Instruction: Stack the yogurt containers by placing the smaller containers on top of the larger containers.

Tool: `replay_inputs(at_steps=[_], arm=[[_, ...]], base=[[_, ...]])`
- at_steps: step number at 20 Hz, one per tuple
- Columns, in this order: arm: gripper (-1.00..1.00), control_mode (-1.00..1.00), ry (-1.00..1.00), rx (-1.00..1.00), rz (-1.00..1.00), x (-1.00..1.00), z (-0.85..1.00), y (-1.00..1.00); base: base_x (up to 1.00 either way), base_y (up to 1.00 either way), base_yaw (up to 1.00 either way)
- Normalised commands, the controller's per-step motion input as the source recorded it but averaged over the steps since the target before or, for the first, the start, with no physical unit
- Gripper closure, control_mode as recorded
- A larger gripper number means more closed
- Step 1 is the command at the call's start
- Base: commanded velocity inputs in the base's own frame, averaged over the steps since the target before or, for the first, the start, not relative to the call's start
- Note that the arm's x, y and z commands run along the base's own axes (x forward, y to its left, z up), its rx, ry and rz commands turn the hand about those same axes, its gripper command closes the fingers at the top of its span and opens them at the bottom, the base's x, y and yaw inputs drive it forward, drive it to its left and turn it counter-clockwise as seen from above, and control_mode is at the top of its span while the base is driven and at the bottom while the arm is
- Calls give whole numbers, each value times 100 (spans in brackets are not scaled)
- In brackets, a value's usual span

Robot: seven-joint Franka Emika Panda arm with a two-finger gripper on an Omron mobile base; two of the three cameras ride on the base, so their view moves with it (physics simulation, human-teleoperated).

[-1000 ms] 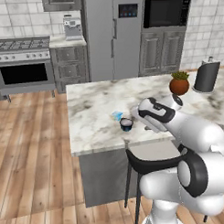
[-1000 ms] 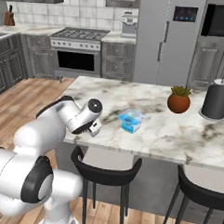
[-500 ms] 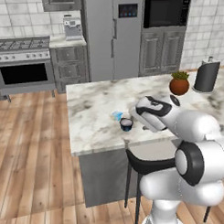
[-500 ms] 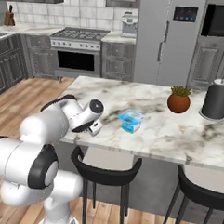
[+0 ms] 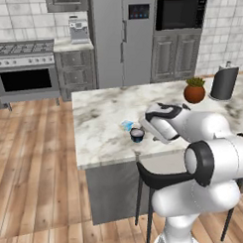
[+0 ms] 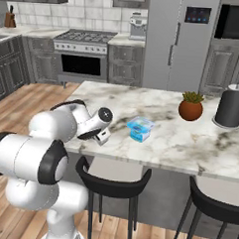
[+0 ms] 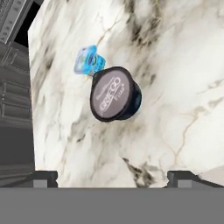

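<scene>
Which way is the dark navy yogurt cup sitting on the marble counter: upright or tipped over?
Upright. The hand view shows the dark navy yogurt cup with its printed lid facing up, resting on the marble counter.

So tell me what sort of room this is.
A home kitchen, rendered: a stainless steel range with oven, a tall grey refrigerator, and a marble-topped island counter with black stools.

- The marble counter (image 5: pixel 98 119) lies bare around the dark cup (image 7: pixel 114 93), apart from the small blue tub (image 7: pixel 88 60) just beside it.
- The blue tub (image 6: pixel 140 128) stands right beside the dark cup.
- The plant pot (image 6: pixel 190 108) and grey cylinder (image 6: pixel 232 105) crowd the far right end.
- Stools (image 6: pixel 113 184) line the near edge, seemingly below counter height.
</scene>
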Motion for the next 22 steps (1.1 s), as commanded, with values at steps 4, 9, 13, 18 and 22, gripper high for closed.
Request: replay_inputs(at_steps=[4,9,13,18,22], arm=[[-100,-100,0,0,0,23,-18,0],[-100,-100,0,0,0,23,-16,1],[-100,-100,0,0,0,21,-15,2],[-100,-100,0,0,0,18,-16,4],[-100,-100,0,0,0,19,-15,7]], base=[[0,0,0],[0,0,0],[0,0,0],[0,0,0],[0,0,0]])
